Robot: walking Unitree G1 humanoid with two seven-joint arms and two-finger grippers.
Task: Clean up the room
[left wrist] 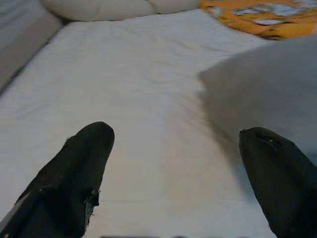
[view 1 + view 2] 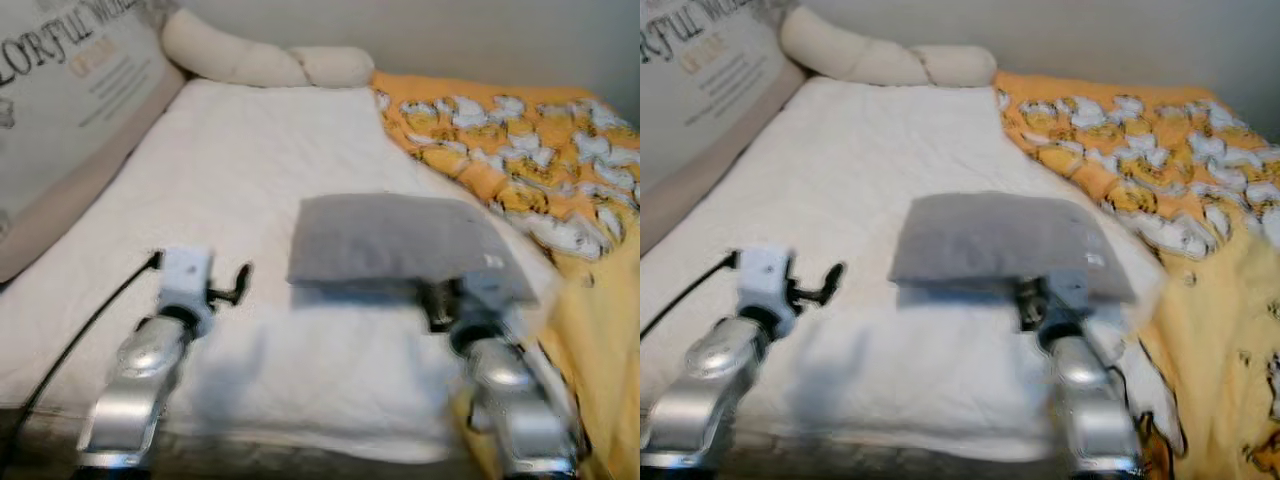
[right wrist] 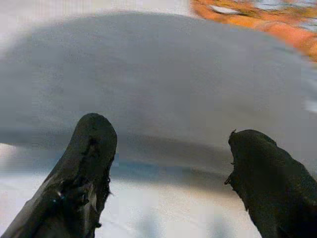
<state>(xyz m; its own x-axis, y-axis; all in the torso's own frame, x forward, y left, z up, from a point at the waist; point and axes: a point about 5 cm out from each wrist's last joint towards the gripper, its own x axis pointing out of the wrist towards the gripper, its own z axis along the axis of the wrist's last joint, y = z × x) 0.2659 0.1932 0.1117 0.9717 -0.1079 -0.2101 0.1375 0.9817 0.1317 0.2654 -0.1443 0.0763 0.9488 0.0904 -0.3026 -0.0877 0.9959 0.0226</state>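
Bed with white sheet (image 2: 230,190), grey pillow (image 2: 395,240) lying flat mid-mattress. Right gripper (image 3: 168,163) at the pillow's near edge, fingers spread wide, not touching it. Left gripper (image 1: 173,168) wide apart too, over bare sheet just beside the pillow. Orange patterned blanket (image 2: 520,160) bunched at right, cream bolster (image 2: 260,60) along the far end.

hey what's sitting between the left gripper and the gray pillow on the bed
Nothing: in the left wrist view, bare white sheet runs from the open left gripper to the gray pillow. The left eye view shows the same gap.
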